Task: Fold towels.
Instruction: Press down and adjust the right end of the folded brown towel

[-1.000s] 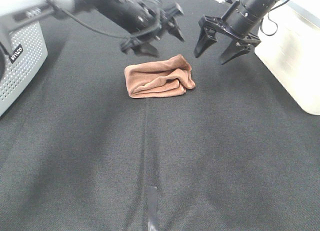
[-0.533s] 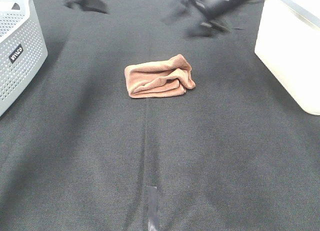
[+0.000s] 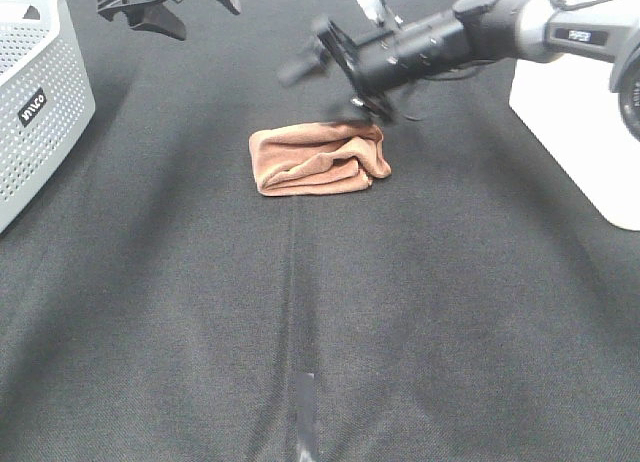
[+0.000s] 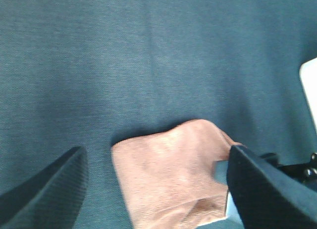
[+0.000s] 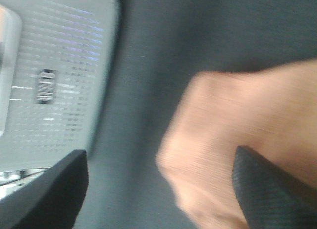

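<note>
At the far left edge of the black cloth-covered table stands a grey perforated plastic basket. Beyond it, at the far left, the left tool hangs above the cloth with its jaws spread wide, holding nothing. In the middle, toward the far side, the rust-brown folded microfibre towel lies in a rumpled bundle. The right tool, blurred, hovers just above the towel's far edge, jaws wide and empty. A white rectangular plastic bin sits at the right.
</note>
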`<state>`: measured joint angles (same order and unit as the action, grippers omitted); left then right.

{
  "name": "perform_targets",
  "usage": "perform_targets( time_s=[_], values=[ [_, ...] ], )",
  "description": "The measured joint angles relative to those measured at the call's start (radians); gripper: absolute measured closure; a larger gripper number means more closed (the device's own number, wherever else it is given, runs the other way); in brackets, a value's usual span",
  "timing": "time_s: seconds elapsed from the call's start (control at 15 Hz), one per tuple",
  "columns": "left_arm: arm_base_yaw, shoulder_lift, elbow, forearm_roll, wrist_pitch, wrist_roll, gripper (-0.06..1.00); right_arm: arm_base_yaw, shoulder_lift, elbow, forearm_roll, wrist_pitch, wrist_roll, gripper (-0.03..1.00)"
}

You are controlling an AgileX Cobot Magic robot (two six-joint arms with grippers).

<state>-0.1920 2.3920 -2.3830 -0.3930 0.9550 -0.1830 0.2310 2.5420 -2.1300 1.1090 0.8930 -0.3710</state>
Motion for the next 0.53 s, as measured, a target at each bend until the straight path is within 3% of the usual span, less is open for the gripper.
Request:
perform_targets(
  time_s=[0.27, 0.53],
  values=[
    [0.000, 0.000, 0.000, 0.023, 0.000, 0.000, 0.21, -0.027, 0.000, 0.000, -0.268, 0.030, 0.144, 0.21],
    [0.000, 0.000, 0.000, 0.024, 0.003, 0.000, 0.21, -0.027, -0.011, 0.000, -0.367, 0.125, 0.172, 0.21]
  ],
)
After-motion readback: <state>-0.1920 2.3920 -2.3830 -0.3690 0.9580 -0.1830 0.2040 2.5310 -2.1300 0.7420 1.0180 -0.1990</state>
